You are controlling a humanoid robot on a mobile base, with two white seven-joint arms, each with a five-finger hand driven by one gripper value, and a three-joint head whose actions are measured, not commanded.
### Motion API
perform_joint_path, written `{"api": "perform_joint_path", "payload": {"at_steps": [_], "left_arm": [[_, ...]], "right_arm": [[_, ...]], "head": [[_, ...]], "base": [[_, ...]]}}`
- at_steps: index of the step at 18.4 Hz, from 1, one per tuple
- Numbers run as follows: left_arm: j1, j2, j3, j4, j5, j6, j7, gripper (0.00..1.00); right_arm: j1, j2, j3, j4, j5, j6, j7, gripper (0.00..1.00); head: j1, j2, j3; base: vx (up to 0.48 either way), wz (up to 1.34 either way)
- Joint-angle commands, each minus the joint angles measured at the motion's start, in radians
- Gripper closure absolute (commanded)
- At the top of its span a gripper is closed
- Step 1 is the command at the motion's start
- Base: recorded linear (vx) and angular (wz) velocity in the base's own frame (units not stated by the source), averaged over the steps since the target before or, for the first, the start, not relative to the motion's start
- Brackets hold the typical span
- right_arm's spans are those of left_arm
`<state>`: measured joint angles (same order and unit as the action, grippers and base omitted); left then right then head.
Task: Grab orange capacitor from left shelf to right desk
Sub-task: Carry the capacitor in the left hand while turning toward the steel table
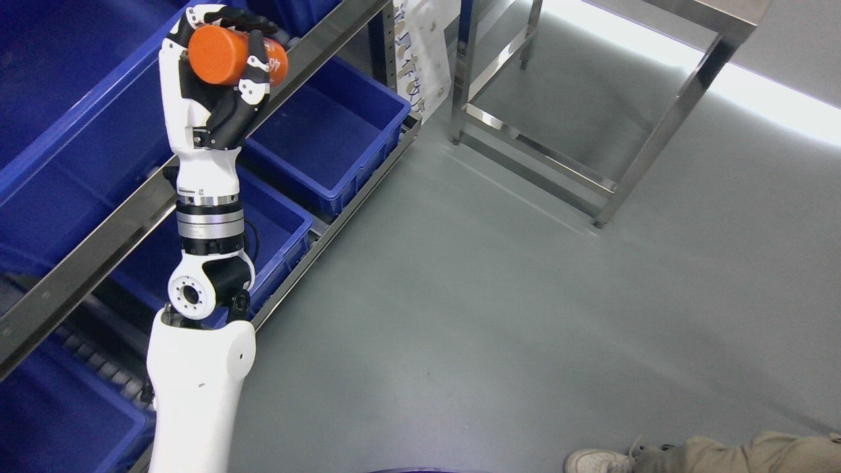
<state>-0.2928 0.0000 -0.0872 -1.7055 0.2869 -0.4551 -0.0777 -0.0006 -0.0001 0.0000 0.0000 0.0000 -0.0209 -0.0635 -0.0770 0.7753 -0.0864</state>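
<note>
at upper left, orange capacitor (231, 56) lying crosswise in the raised left hand (213, 85), its flat end facing the camera; fingers (253, 79) curled tightly around the cylinder, thumb over the top, so the grasp is closed on it. white forearm rising upright from the bottom edge. behind the hand, metal shelf (98, 243) carrying blue bins (328, 141) on sloping tiers; the capacitor held above the shelf rail, in front of the bins. to the right, steel desk (657, 131) frame standing on grey floor (473, 315), well apart from the hand. at lower right, a person's shoe (598, 462) and trouser leg.
</note>
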Motion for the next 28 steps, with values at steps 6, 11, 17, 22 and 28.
{"api": "perform_joint_path", "payload": {"at_steps": [6, 11, 17, 22, 28], "left_arm": [[-0.037, 0.017, -0.236, -0.009, 0.000, 0.006, 0.001, 0.97], [-0.091, 0.017, -0.287, -0.003, 0.000, 0.021, 0.004, 0.97], [-0.219, 0.017, -0.333, 0.064, 0.000, 0.145, 0.013, 0.96], [-0.371, 0.017, -0.355, 0.268, 0.000, 0.246, 0.047, 0.96], [-0.488, 0.017, -0.402, 0.551, -0.003, 0.369, 0.049, 0.96]], "right_arm": [[0.021, -0.017, -0.017, -0.017, 0.003, -0.001, 0.001, 0.00], [0.021, -0.017, -0.017, -0.017, 0.003, -0.001, 0.001, 0.00], [0.021, -0.017, -0.017, -0.017, 0.003, -0.001, 0.001, 0.00], [0.021, -0.017, -0.017, -0.017, 0.003, -0.001, 0.001, 0.00], [0.021, -0.017, -0.017, -0.017, 0.003, -0.001, 0.001, 0.00]], "head": [[0.0000, 0.000, 0.000], [0.0000, 0.000, 0.000], [0.0000, 0.000, 0.000], [0.0000, 0.000, 0.000], [0.0000, 0.000, 0.000]], "base": [[0.337, -0.37], [0.414, -0.33], [0.489, -0.32], [0.492, -0.25], [0.390, -0.07]]}}
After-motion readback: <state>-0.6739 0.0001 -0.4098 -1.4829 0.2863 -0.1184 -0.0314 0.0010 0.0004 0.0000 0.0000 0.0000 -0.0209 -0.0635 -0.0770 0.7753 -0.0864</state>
